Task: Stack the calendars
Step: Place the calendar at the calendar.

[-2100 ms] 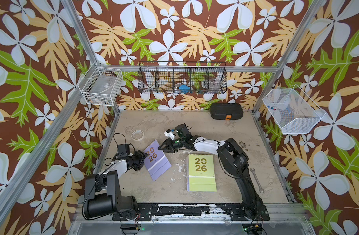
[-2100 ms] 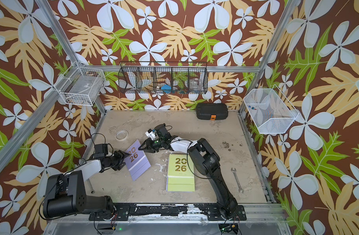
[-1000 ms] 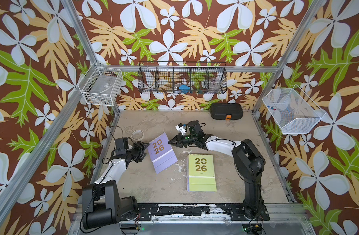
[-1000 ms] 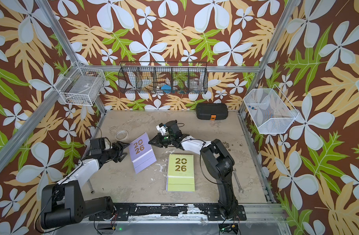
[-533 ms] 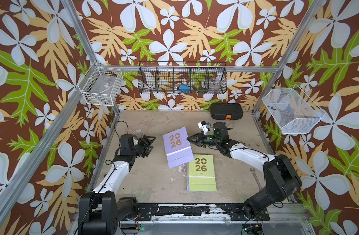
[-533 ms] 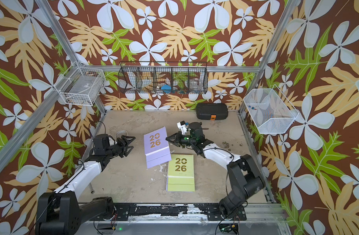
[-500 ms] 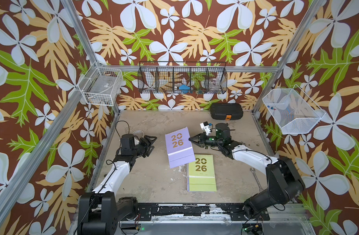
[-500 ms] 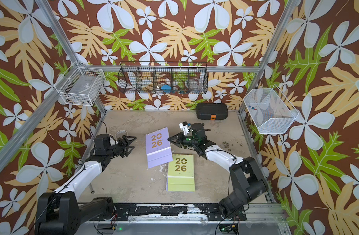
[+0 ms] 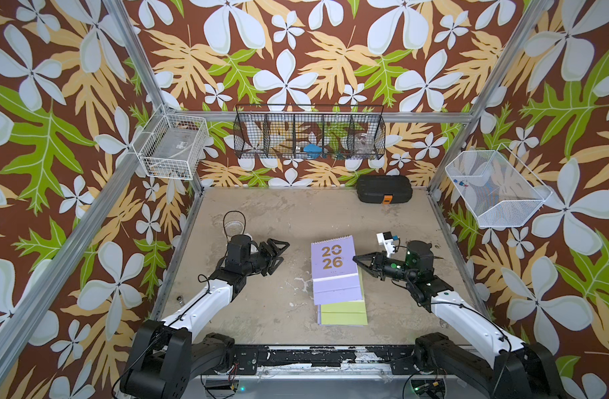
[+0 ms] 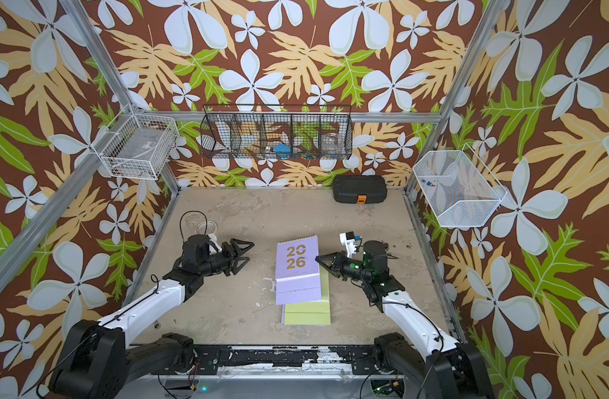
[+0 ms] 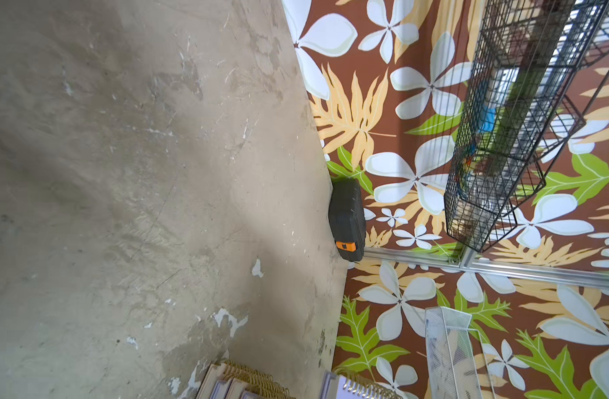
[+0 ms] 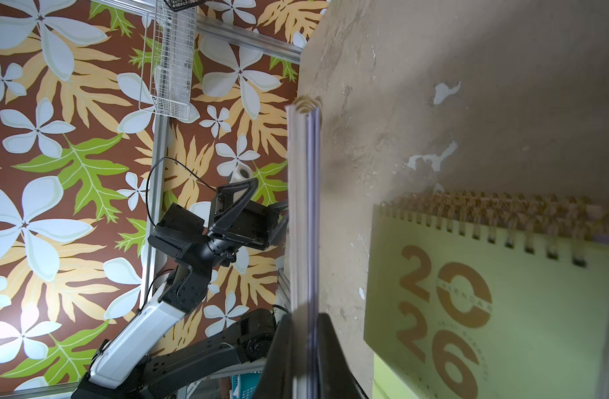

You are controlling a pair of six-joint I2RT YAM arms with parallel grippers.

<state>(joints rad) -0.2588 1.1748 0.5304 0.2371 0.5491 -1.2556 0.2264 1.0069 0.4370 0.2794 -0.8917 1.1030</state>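
the right gripper point(image 9: 356, 259) pinches a lilac calendar point(image 9: 334, 273) by one side edge, its fingers point(image 12: 330, 352) clamped on either face of the pages, which the right wrist view shows edge-on; the cover's big gold numerals read "2026" in both top views, and a gold spiral runs along the edge farthest from the robot's base

just below the clamped fingers lies a lime green calendar point(image 9: 344, 311), flat on the table point(image 9: 261, 214) as the top of a stack point(image 11: 247, 380) whose gold spiral bindings show in the left wrist view; a strip of lilac peeks out beneath the green along one side; the green cover point(image 12: 503, 311) also reads "2026" in gold, with the small word "calendar" across the zero, while finer print curving beside the numerals is too blurred to read; the held lilac calendar overlaps the green one from above, and bare table shows between the two in the right wrist view

the left gripper point(image 9: 278, 254) hangs with its fingers point(image 9: 275, 244) spread apart and nothing between them, tips pointing toward the lilac calendar but well apart from it

far beyond both sets of fingertips, a black case point(image 9: 384, 189) with an orange latch sits against the back wall
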